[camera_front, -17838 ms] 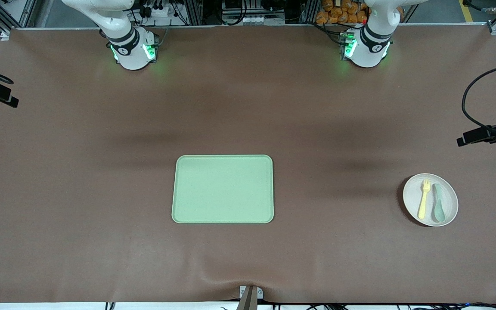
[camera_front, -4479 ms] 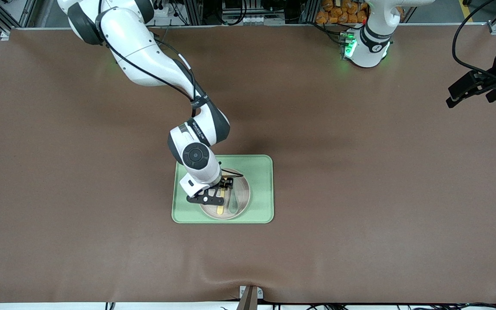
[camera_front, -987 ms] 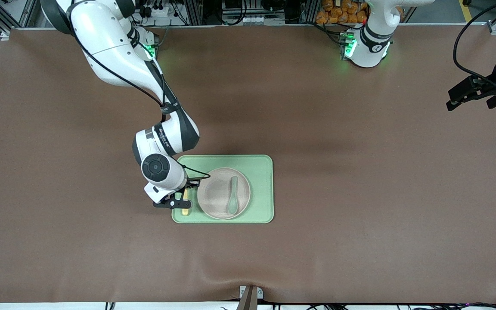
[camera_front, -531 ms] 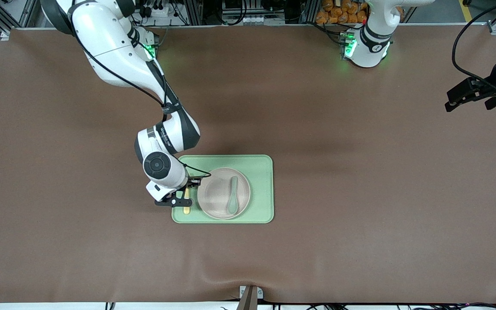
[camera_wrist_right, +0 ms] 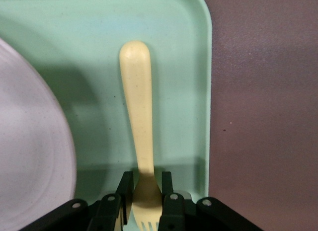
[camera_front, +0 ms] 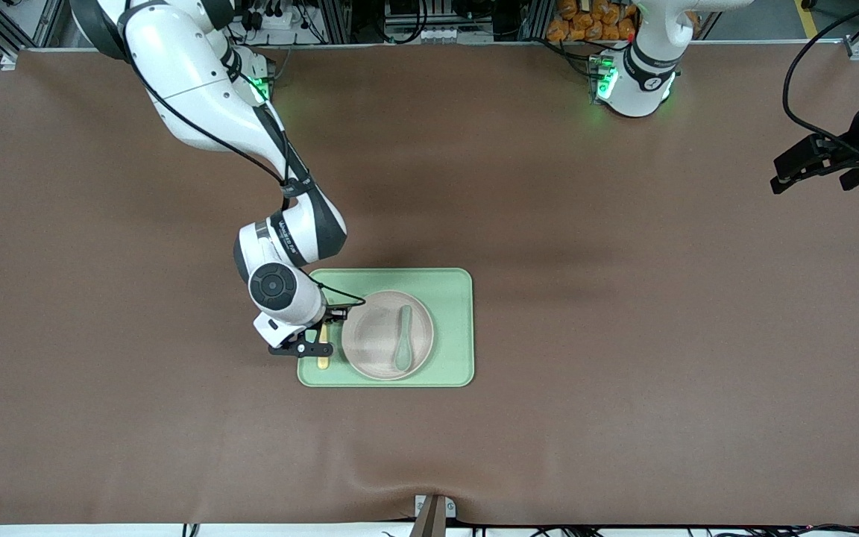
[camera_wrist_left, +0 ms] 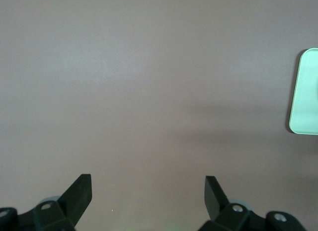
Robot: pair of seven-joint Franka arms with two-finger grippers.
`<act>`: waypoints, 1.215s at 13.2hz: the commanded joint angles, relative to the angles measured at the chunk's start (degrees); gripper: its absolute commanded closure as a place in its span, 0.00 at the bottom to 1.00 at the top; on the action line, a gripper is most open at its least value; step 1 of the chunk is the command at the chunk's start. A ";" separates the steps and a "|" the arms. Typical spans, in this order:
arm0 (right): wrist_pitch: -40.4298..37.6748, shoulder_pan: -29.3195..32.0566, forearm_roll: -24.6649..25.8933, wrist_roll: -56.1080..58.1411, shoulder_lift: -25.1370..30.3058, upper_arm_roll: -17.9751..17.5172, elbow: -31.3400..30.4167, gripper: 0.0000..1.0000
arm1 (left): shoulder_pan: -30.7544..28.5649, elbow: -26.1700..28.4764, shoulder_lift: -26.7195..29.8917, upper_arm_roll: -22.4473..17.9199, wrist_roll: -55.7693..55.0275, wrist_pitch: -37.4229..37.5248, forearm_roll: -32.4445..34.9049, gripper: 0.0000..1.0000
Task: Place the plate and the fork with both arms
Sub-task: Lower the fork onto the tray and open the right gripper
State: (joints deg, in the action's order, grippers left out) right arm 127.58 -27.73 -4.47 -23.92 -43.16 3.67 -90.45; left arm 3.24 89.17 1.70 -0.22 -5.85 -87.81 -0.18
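Right gripper (camera_wrist_right: 144, 203) clamped on small yellow plastic fork (camera_wrist_right: 138, 126), low over rectangular light-green tray (camera_front: 450, 328), left of centre. Round pale cream plate (camera_front: 377, 335) beside, carrying grey-green spoon (camera_front: 402, 338). Left gripper (camera_wrist_left: 148, 191) spread open, waiting at right edge.

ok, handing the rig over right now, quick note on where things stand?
Right tool: low over the tray at the right arm's end, fingers close around the fork near its tines; grip or release unclear.
Left tool: open, nothing in it, waiting over bare table toward the left arm's end.
Plate sits on the tray with the spoon in it.
Fork lies on the tray beside the plate.
Left: free the fork if it is gripped, pull the right arm back.
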 commanded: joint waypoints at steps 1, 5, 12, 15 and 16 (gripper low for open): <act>0.83 0.31 -1.16 1.24 1.33 -0.42 -2.01 1.00 | 0.10 -0.13 -0.11 -0.13 1.10 -0.43 -0.78 0.00; 0.74 0.13 -1.07 1.24 1.33 -0.33 -2.01 0.17 | 0.10 -0.22 -0.11 -0.13 1.10 -0.43 -0.78 0.00; -0.22 1.62 -0.54 1.59 4.83 0.37 -1.83 0.00 | 0.10 -0.22 -0.38 -0.21 1.10 -0.43 -1.75 0.00; -5.21 7.66 -0.54 10.17 10.10 0.28 -1.92 0.00 | 0.10 -0.22 -0.47 -0.13 1.10 -0.43 -1.75 0.00; -7.41 9.86 -0.54 13.25 12.03 0.28 -1.92 0.00 | 0.10 -0.22 -0.47 -0.13 1.10 -0.43 -1.75 0.00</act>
State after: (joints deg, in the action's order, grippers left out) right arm 123.61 -23.00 -4.46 -16.79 -36.34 5.11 -90.42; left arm 3.25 89.17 1.34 -0.21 -5.85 -87.87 -1.17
